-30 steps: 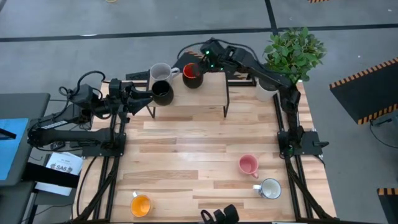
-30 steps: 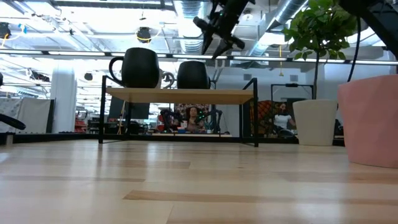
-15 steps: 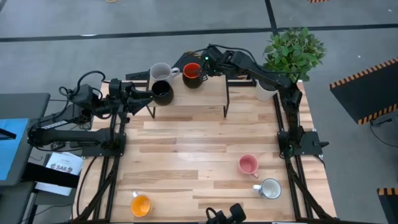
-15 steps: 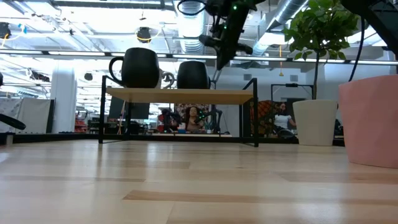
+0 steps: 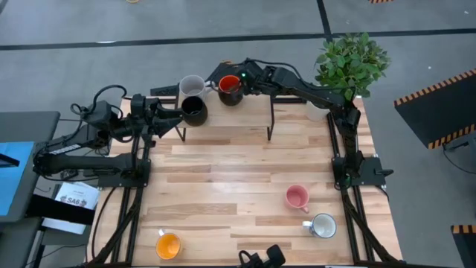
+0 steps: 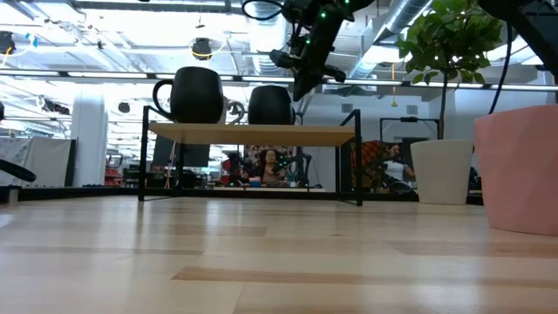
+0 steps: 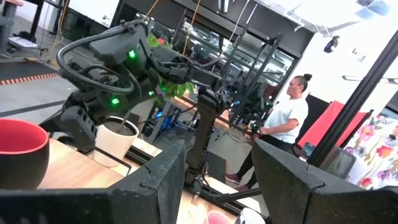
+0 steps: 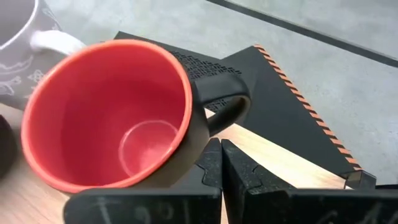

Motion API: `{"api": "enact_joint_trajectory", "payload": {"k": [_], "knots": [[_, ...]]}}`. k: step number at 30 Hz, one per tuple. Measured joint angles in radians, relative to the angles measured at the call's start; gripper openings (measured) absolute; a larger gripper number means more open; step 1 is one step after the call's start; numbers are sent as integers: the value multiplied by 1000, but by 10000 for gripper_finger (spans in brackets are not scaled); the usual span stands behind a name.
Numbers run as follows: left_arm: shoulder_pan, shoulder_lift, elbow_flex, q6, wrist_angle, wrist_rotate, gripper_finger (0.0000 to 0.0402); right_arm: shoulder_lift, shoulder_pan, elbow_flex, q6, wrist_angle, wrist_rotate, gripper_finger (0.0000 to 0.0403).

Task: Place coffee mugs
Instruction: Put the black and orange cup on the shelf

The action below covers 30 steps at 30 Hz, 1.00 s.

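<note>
A low wooden shelf (image 5: 227,117) stands at the table's far middle. On it sit a grey mug (image 5: 191,85), a black mug (image 5: 195,110) and a mug (image 5: 229,88) that is dark outside and red-orange inside. My right gripper (image 8: 219,149) is shut, and its tips lie just under the red-orange mug's handle (image 8: 227,109). In the low view it (image 6: 299,85) slants down beside that mug (image 6: 270,105). My left gripper (image 5: 168,117) stands open at the shelf's left end, beside the black mug, with nothing between its fingers (image 7: 155,186). My right gripper's shut fingertips (image 8: 211,155) lie close to the red-orange mug's dark wall (image 8: 194,146), below the handle loop, slanting down from the table's right. I cannot tell whether they touch the mug. The mug stands upright on the shelf.
A pink mug (image 5: 297,197) and a white mug (image 5: 323,225) stand on the table at the near right. A yellow-orange mug (image 5: 168,245) stands at the near left. A white pot with a green plant (image 5: 349,63) sits at the far right corner. A person (image 7: 283,124) stands beyond the table.
My right gripper has shut. It has come down to the red-orange mug's handle. The mugs on the shelf have stayed where they were.
</note>
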Motion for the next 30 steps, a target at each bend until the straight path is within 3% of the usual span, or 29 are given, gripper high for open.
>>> {"api": "enact_joint_trajectory", "payload": {"k": [22, 30], "knots": [[0, -1, 0, -2, 5, 0, 171, 17, 10, 0, 11, 52, -106, 18], [0, -1, 0, -3, 5, 0, 171, 1, 21, 0, -23, -8, -103, 19]]}}
